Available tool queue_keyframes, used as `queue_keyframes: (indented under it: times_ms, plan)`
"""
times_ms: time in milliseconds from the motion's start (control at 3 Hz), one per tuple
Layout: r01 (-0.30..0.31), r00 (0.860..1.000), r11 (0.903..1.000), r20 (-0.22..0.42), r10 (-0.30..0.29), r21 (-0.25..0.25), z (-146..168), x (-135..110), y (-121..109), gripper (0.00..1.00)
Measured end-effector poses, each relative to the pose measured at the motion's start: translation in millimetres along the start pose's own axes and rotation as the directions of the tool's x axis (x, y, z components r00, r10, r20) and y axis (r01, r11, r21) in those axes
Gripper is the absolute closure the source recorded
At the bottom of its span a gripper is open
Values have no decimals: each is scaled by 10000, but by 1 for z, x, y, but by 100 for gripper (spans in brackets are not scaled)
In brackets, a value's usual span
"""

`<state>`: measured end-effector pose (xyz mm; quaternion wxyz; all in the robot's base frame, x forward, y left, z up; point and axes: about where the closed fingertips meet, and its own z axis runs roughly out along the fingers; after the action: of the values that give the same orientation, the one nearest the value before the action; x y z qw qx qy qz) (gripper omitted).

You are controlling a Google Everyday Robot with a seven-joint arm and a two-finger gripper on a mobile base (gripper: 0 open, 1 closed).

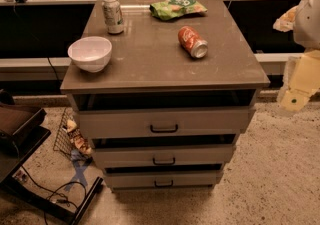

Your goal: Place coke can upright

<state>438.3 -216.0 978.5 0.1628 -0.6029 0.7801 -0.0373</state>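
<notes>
The coke can (192, 42) is red-orange with a silver end and lies on its side on the right part of the grey cabinet top (150, 64). Its silver end faces the front right. My gripper (298, 83) shows as a pale yellowish shape at the right edge of the camera view. It is off the cabinet's right side, higher than the top and well apart from the can. It holds nothing that I can see.
A pale green-and-white can (113, 14) stands upright at the back left. A white bowl (90, 53) sits at the front left. A green snack bag (176, 7) lies at the back. The cabinet has three drawers (164, 123). A wire rack (70, 136) leans at its lower left.
</notes>
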Motion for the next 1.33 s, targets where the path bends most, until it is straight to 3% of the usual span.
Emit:
queue_keyframes:
  times_ms: [333, 667, 1000, 1333]
  plan:
    - [0, 10000, 10000, 1, 0, 2, 0, 0, 0, 0]
    - [-296, 9995, 9988, 154, 290, 397, -8, -17, -27, 0]
    - [-1308, 9913, 9904, 183, 1301, 454, -2, -35, -78, 0]
    - [-3074, 9511, 9515, 366, 3066, 160, 18, -46, -131, 0]
